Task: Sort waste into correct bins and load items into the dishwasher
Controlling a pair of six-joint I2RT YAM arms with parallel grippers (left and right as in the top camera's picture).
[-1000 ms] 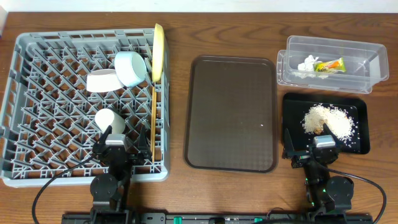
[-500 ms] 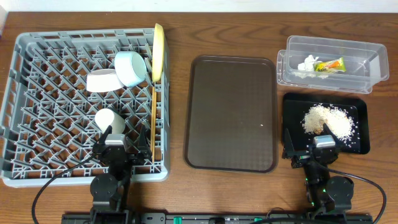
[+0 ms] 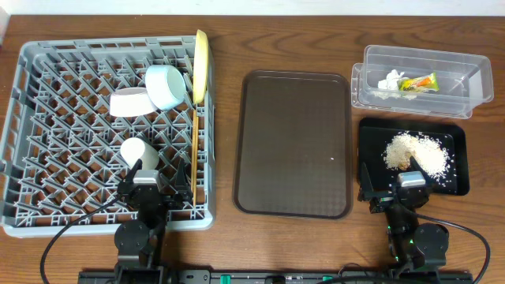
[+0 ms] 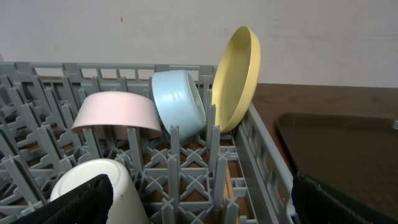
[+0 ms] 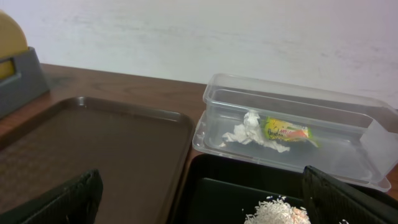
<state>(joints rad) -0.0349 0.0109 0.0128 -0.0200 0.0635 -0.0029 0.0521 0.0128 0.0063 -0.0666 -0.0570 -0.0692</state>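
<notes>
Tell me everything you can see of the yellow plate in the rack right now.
The yellow plate is round, plain and smooth, plastic-looking, with a raised rim and no visible damage. It stands on edge among the pegs at the far right corner of the grey dish rack, its top leaning outward over the rack's right wall. Its lower edge is hidden behind pegs. The light blue bowl lies on its side right beside it, with a small gap between them.

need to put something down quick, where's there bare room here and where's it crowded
The brown serving tray, between the grey rack and the black tray, is bare. The rack's left half is free too. Crowded: the rack's far right corner, where pink bowl, blue bowl and yellow plate sit packed, white cup just in front.
</notes>
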